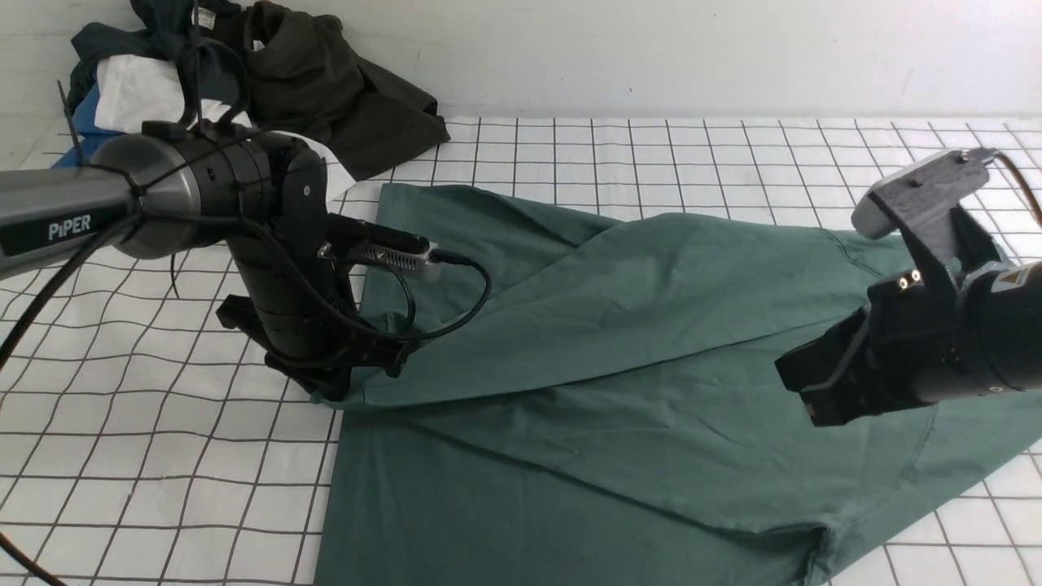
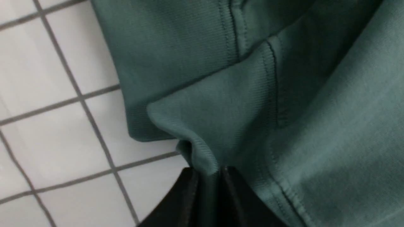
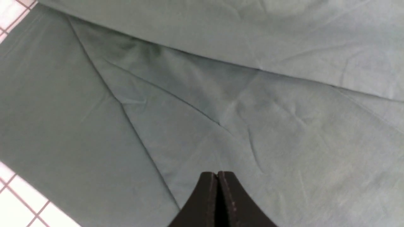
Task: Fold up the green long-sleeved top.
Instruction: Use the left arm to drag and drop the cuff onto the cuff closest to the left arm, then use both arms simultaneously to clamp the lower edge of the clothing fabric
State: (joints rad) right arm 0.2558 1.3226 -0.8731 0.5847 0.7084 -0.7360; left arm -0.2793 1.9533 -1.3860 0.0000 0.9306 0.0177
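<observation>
The green long-sleeved top lies spread on the checked table, partly folded over itself. My left gripper is at its left edge, shut on a ribbed cuff or hem of the top, which bunches between its jaws. My right gripper hovers over the right part of the top with its jaws pressed together and nothing between them. The top fills the right wrist view. The chest logo and neck label are hidden.
A heap of other clothes sits at the back left: a dark olive-black garment, white cloth and a bit of blue cloth. The white checked table shows left of the top and behind it.
</observation>
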